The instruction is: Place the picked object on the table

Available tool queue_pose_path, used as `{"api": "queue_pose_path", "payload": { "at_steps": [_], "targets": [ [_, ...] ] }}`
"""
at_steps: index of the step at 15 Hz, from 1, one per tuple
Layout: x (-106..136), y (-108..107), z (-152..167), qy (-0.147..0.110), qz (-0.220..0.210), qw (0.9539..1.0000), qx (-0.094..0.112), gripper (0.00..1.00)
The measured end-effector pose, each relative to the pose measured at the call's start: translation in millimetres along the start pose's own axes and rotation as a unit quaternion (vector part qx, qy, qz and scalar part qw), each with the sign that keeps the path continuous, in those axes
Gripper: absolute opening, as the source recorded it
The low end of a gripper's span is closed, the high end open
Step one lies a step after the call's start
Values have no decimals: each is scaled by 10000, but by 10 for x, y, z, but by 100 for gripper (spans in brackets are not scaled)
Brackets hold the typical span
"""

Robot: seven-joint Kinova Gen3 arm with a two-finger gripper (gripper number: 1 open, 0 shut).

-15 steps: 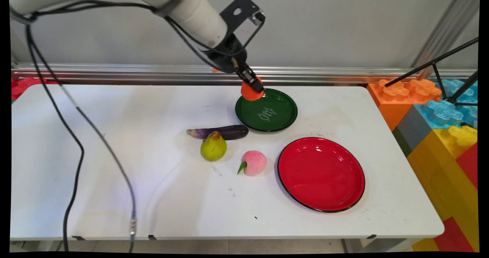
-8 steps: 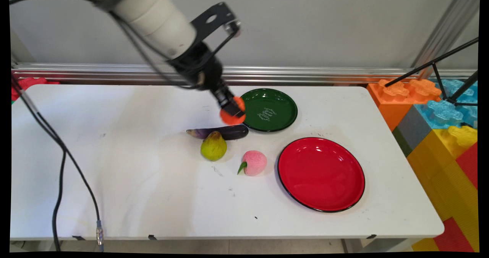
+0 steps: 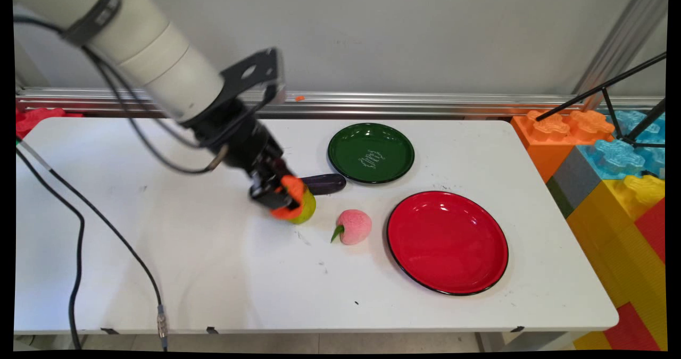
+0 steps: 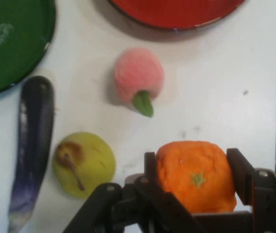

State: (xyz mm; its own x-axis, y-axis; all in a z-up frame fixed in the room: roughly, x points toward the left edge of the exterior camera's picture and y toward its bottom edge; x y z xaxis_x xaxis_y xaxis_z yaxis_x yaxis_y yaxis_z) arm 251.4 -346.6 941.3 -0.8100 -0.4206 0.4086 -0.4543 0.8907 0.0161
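Orange fruit (image 4: 196, 175) clamped in the gripper (image 4: 192, 180), carried well above the table (image 3: 159, 252).

Both black fingers press its two sides, so it hangs off the surface instead of resting there. In the main view it overlaps the green pear (image 3: 307, 210); the hand view shows the pear (image 4: 84, 164) lying apart, beside the purple eggplant (image 4: 31, 145). The pink peach (image 4: 138, 76) sits further out, near the red plate (image 3: 447, 242); the green plate (image 3: 371, 153) stands bare behind.
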Motion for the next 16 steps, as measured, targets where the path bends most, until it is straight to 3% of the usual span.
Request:
{"api": "queue_pose_path", "payload": {
  "at_steps": [3, 8, 16],
  "targets": [
    [-278, 64, 166, -78, 245, 9995, -181, 0],
    [-576, 92, 469, -148, 414, 9986, -311, 0],
    [-818, 40, 1028, -213, 678, 9967, -383, 0]
  ]
}}
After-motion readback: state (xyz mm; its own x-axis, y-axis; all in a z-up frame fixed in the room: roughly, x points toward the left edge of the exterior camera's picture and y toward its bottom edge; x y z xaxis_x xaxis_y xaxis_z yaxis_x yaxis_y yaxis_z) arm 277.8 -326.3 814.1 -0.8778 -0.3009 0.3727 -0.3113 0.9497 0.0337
